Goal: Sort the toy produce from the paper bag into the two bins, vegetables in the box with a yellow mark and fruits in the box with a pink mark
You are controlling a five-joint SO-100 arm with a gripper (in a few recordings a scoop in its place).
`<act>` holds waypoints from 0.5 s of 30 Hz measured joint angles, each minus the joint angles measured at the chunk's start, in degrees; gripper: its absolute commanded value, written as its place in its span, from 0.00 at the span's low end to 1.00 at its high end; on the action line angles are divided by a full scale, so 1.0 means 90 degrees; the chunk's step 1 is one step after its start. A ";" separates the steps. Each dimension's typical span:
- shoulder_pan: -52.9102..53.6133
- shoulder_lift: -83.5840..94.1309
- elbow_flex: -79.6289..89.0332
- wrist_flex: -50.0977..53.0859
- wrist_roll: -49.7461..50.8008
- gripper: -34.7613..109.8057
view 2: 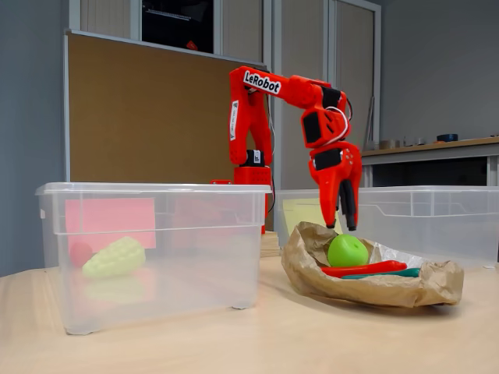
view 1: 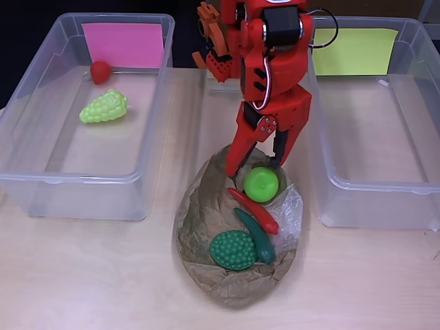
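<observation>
The hand hangs with fingers apart and empty, straddling the green apple, which sits directly beneath it at the paper bag's far end, just short of contact.

One camera is hanging above, looking straight down on the counter. Another is sitting low at counter height, close in, facing across at the arm. Both are taking in the paper bag between the two bins.
</observation>
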 measured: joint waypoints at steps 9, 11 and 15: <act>-0.0068 -0.0986 -0.0527 -0.0313 0.0088 0.49; -0.0078 -0.1123 -0.0547 -0.0361 0.0186 0.51; -0.0088 -0.1328 -0.0566 -0.0273 0.0449 0.54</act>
